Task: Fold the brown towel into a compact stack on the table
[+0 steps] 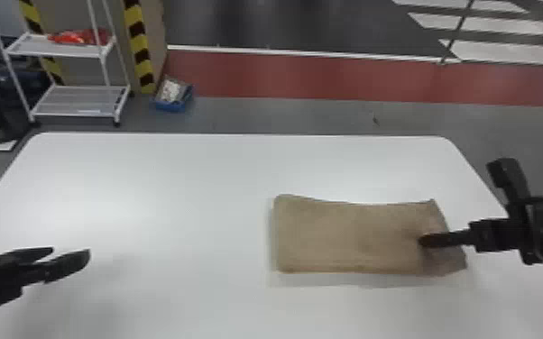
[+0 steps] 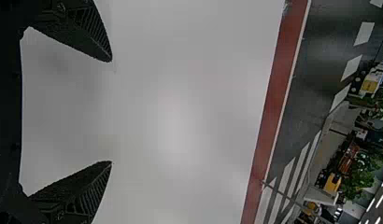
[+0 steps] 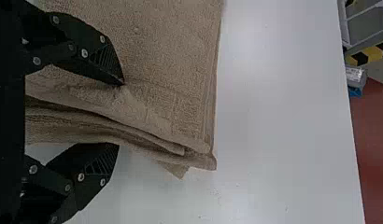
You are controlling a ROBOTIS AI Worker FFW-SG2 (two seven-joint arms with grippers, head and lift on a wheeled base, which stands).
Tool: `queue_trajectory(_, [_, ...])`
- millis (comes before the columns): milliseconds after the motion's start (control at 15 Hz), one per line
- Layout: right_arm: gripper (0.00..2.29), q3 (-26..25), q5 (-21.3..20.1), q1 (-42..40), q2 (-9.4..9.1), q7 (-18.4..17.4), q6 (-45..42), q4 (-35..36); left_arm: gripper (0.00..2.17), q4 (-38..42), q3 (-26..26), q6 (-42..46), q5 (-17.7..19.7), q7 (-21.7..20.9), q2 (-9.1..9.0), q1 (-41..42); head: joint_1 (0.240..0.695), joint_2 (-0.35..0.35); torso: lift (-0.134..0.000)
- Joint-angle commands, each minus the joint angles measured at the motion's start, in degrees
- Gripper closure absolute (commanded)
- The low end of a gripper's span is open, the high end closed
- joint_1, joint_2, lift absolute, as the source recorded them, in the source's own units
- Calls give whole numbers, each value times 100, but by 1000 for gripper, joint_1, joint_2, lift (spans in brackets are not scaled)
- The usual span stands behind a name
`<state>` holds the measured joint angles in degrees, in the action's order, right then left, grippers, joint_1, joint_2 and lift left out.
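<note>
On the right half of the one white bench, a single brown towel is lying folded into a flat oblong, its layers stacking up along the edge by my right tool. From where I'm operating, I'm counting two tools. The right one is closing on that edge: its two fingers are standing partway apart, one pressing on the towel's top, the other touching its edge side, with the folded layers filling the gap between them. My left tool is hovering over the bench's left side, well apart from the towel, its two fingers spreading wide and holding nothing.

Beyond the bench, one white rack is showing two shelves, with something red sitting on the upper one. One blue box is resting on the floor just beside two yellow-and-black striped strips.
</note>
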<state>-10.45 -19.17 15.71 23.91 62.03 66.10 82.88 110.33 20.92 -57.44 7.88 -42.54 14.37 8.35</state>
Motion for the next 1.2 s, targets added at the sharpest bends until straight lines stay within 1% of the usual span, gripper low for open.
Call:
queue_trajectory(0, [1234,-194,168,-24,-1,72,13,17,107,-3,0,0,3,0,13,0,695,-102,-124])
queue_trajectory(133, [1234,-519,599,-59,8,125,259,123,107,-3,0,0,-6,0,21,0,695,-99,-124])
queue_trajectory(400, [1237,-976,1179,-59,61,275,1015,782,107,15,0,-18,-6,0,48,-9,695,-94,-124])
queue_trajectory(467, [1237,-1064,1285,-59,61,275,1173,940,107,15,0,-18,-6,-9,57,-9,695,-93,-124])
queue_trajectory(600, [1237,-1249,1671,46,61,275,1577,1160,107,33,0,-18,-14,-9,65,-17,695,-88,-124])
queue_trajectory(667, [1234,-1249,1786,73,8,266,1701,1309,107,33,9,-18,-23,-9,65,-17,695,-84,-124])
queue_trajectory(800, [1234,-1099,1794,117,-264,178,1718,1555,107,41,9,-35,-23,-26,65,-17,695,-72,-124])
queue_trajectory(933, [1234,-836,1715,266,-563,125,1771,1599,107,33,18,-35,-41,-35,83,-17,695,-50,-124])
queue_trajectory(1000, [1234,-660,1671,319,-721,99,1824,1635,107,33,27,-35,-41,-44,92,-17,695,-18,-124])
queue_trajectory(1133, [1234,-238,1452,415,-1082,55,1841,1722,107,24,44,-35,-41,-44,101,-9,695,25,-124])
